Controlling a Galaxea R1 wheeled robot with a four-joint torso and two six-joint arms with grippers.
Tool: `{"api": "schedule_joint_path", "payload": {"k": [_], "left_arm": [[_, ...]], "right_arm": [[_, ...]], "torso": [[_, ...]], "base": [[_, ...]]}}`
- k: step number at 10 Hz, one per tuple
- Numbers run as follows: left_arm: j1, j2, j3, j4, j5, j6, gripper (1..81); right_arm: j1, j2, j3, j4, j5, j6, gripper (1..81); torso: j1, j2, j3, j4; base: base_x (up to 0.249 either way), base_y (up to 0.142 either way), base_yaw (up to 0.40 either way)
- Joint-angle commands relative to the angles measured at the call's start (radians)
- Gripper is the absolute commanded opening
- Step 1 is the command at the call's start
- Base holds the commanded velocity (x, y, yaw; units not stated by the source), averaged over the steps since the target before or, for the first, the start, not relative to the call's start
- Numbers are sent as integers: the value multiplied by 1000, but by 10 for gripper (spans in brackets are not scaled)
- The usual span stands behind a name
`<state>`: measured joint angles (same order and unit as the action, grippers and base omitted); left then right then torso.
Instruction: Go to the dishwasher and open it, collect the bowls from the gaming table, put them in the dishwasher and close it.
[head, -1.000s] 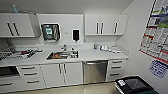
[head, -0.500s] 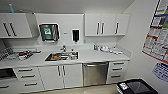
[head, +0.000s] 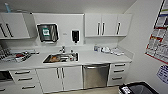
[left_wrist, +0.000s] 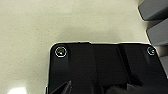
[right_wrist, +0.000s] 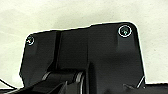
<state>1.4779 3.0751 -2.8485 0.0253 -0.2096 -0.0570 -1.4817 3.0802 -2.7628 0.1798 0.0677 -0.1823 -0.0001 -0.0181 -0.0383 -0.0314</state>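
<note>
The dishwasher (head: 96, 75) sits under the white counter in the head view, a stainless-steel front with a bar handle along its top, door shut. It stands between double white cabinet doors on one side and a stack of drawers on the other. The bowls and the gaming table are out of view. Both wrist views look down over the robot's own dark plate onto pale speckled floor.
A steel sink (head: 61, 58) with a tap is set in the counter (head: 100, 58). A dish rack (head: 15, 57) stands at the left. White wall cabinets (head: 107, 25), a paper-towel dispenser (head: 47, 32) and a soap dispenser (head: 75, 36) hang above. A black bin (head: 138, 88) stands at the lower right by a postered wall (head: 160, 42).
The whole head picture has shifted: the kitchenette looks closer and the dishwasher sits at about the same spot, so the camera has moved forward slightly.
</note>
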Motion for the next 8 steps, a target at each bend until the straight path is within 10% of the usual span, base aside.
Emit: {"api": "schedule_joint_path", "payload": {"k": [1,8], "left_arm": [[-49,-2,-5,-1,38,-3,811],[-49,-1,-5,4,38,-3,811]], "right_arm": [[57,2,5,6,-52,-2,811],[56,4,5,6,-52,-2,811]], "torso": [[0,0,0,0],[0,0,0,0]], "base": [[135,78,0],[135,81,0]]}}
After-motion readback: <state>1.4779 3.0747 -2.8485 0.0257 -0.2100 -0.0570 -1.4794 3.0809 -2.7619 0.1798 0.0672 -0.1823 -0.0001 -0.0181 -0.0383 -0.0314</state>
